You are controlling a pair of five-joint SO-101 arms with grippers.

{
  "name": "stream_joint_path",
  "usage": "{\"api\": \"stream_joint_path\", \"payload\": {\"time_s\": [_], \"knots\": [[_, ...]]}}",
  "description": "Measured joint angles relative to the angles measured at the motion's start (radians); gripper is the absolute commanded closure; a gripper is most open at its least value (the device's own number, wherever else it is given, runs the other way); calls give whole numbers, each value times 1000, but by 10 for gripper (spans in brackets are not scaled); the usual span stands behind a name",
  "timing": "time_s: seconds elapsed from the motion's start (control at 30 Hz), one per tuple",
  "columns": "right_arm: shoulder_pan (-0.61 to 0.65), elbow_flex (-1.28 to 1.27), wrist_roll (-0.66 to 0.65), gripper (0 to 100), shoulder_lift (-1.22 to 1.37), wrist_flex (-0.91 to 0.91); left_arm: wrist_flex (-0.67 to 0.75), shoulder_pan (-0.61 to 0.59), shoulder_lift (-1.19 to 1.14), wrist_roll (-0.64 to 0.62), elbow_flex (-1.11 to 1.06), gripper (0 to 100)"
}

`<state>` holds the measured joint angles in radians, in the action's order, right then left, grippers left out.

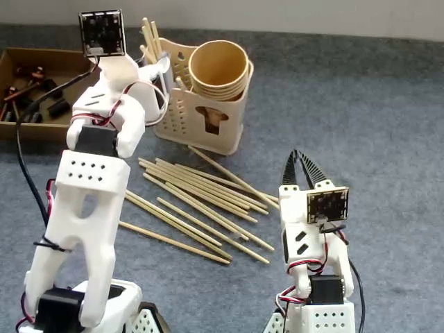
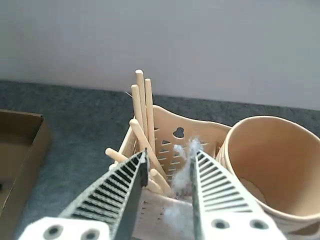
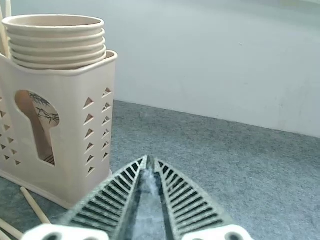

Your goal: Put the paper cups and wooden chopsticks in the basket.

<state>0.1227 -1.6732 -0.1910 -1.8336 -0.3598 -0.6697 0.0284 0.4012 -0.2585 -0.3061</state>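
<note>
A beige basket (image 1: 208, 114) stands at the back of the grey mat. A stack of paper cups (image 1: 218, 66) sits in its right compartment, and a few wooden chopsticks (image 1: 149, 38) stand upright in its left one. Several more chopsticks (image 1: 201, 201) lie scattered on the mat in front. My left gripper (image 1: 161, 80) hovers at the basket's left compartment; it is part open (image 2: 170, 170) just in front of the standing chopsticks (image 2: 142, 110), beside the cups (image 2: 270, 160). My right gripper (image 1: 303, 170) is shut (image 3: 150, 160) and holds nothing, raised above the mat to the right of the basket (image 3: 65, 130) and the cups (image 3: 55, 40).
A shallow cardboard box (image 1: 35, 76) with dark small parts lies at the back left, close to the left arm, and its edge (image 2: 20, 150) is in the left wrist view. Bare grey mat stretches to the right of the basket. A pale wall runs behind.
</note>
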Motion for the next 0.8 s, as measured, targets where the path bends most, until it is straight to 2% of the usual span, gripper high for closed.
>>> {"api": "stream_joint_path", "payload": {"time_s": [0.27, 0.37, 0.6, 0.8], "knots": [[0, 0, 0, 992, 0, 0, -296, 74, 118, 17, 91, 857], [0, 0, 0, 992, 0, 0, -361, 80, 152, 118, 95, 857], [-11, 0, 0, 992, 0, 0, -494, 89, 261, 241, 95, 857], [-14, 0, 0, 992, 0, 0, -677, 213, 304, 423, 95, 857]]}}
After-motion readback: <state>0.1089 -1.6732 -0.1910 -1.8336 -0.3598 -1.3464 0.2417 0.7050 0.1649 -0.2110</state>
